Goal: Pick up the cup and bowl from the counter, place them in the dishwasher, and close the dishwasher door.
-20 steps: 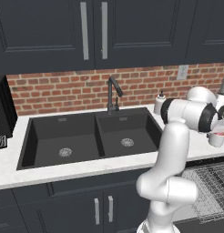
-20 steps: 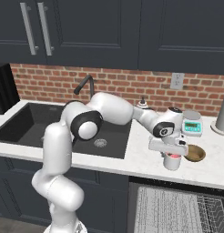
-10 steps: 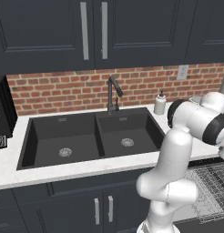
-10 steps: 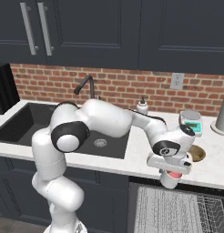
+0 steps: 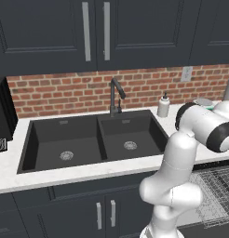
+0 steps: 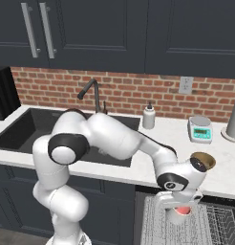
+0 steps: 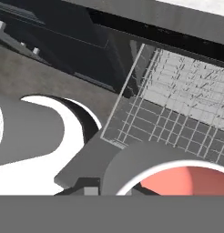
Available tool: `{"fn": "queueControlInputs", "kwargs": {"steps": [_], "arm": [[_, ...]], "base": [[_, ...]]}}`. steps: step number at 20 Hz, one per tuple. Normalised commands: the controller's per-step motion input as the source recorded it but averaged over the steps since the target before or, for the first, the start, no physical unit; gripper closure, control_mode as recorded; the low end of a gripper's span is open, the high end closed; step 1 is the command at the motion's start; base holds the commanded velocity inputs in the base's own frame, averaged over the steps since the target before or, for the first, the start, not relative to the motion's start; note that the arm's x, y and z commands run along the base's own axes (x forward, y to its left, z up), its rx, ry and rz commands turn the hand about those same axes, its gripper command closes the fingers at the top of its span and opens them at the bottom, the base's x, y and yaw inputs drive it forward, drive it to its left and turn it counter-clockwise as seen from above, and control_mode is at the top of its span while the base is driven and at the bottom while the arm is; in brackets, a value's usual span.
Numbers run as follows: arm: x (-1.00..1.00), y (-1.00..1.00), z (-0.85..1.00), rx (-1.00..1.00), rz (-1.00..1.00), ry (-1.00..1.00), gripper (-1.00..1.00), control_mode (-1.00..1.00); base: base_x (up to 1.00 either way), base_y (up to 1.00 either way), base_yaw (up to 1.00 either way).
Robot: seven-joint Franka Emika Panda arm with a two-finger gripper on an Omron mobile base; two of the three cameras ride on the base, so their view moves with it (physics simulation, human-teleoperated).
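White marbled stone counter crosses mid-frame in the right base view, the small dark-brown bowl waiting near its front edge at right. Lower right, the two-finger gripper, nearly shut on the white cup with red-orange inside, hangs above the dishwasher's silver wire rack, apparently to set it in.

The white arm rises from its base, bends at a dark elbow joint and reaches forward and down to the right. Its wrist turns the claw downward, fingers closed tight on the cup.
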Motion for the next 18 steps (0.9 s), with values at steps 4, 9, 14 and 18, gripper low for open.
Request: {"fn": "queueControlInputs", "kwargs": {"steps": [4,9,14,18], "arm": [[-0.27,0.00,-0.28,0.05,0.35,-0.06,1.00,-1.00],[-0.07,-0.02,-0.31,0.11,0.11,-0.09,1.00,-1.00],[-0.55,-0.06,0.00,0.24,0.06,-0.40,1.00,-1.00],[-0.46,0.00,0.11,0.22,0.12,-0.37,1.00,-1.00]], "base": [[0.00,0.00,0.00],[0.00,0.00,0.00],[0.00,0.00,0.00],[0.00,0.00,0.00]]}}
